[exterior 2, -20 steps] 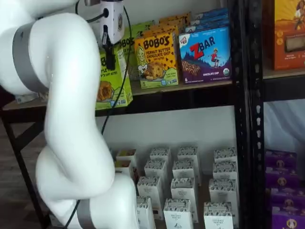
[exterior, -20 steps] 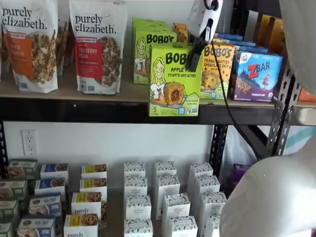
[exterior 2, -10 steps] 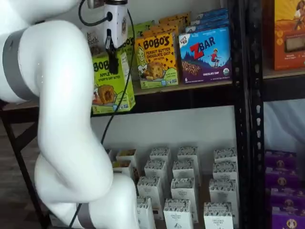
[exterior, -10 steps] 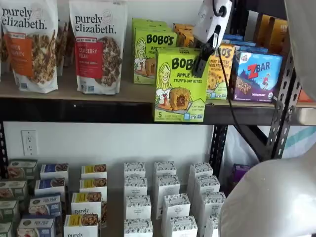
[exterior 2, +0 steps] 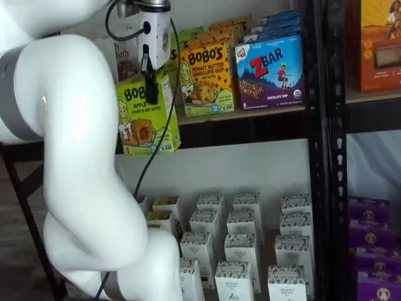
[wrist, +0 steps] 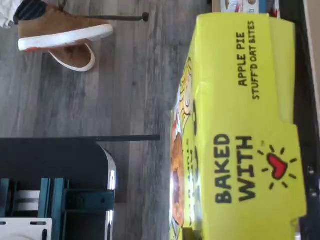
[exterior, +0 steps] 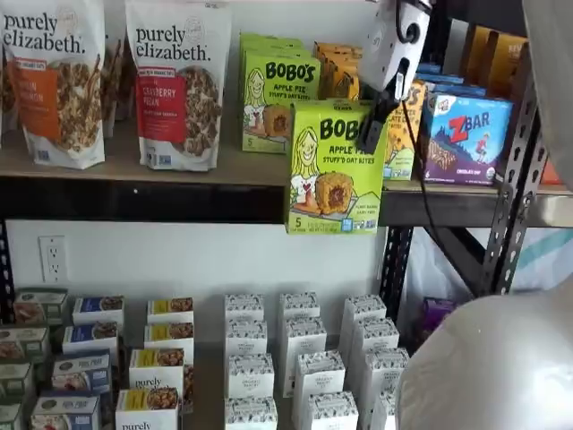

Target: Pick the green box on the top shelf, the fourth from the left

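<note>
Nearest you, the white arm (exterior 2: 81,188) fills much of both shelf views, and past it your hand (exterior: 372,134) has its black fingers closed on the green box (exterior: 333,166), gripping it at its upper edge. The box hangs clear in front of the top shelf (exterior: 134,193), its lower part overlapping the black front beam, tilted a little and touching nothing beneath. In the wrist view the box top (wrist: 245,125) reads "Apple Pie Stuff'd Oat Bites" and "Baked with", with grey plank floor (wrist: 135,75) and a brown shoe (wrist: 60,30) far below, which fits a box carried out over open air. You appear to be in the carry-out step: the pick itself looks done, and what comes next calls for drawing the box farther from the shelf without swinging it into the beam or the upright (exterior: 515,197), and keeping the grip firm, since the hold is high on a tall carton. Behind, a second green Bobo's box (exterior: 276,98), the orange Bobo's box (exterior 2: 207,78) and the ZBar box (exterior 2: 270,72) stand on the shelf. The fingertips themselves are hard to make out against the carton, and the arm hides the box's left edge in a shelf view (exterior 2: 147,116).
</note>
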You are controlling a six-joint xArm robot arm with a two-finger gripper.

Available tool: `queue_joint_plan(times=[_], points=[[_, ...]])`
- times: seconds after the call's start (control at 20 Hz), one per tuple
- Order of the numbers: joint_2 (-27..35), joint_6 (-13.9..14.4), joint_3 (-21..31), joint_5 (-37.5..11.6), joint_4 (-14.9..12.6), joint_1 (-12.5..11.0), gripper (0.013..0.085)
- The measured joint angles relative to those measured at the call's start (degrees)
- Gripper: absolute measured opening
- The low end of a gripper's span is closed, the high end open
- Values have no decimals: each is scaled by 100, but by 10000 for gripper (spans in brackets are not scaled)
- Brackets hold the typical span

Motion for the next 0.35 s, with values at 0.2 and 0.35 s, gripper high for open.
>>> queue_joint_plan(times=[0.2, 0.35], points=[[-144, 25, 211, -79, 7, 43, 290], [-216, 41, 314, -89, 20, 67, 290]])
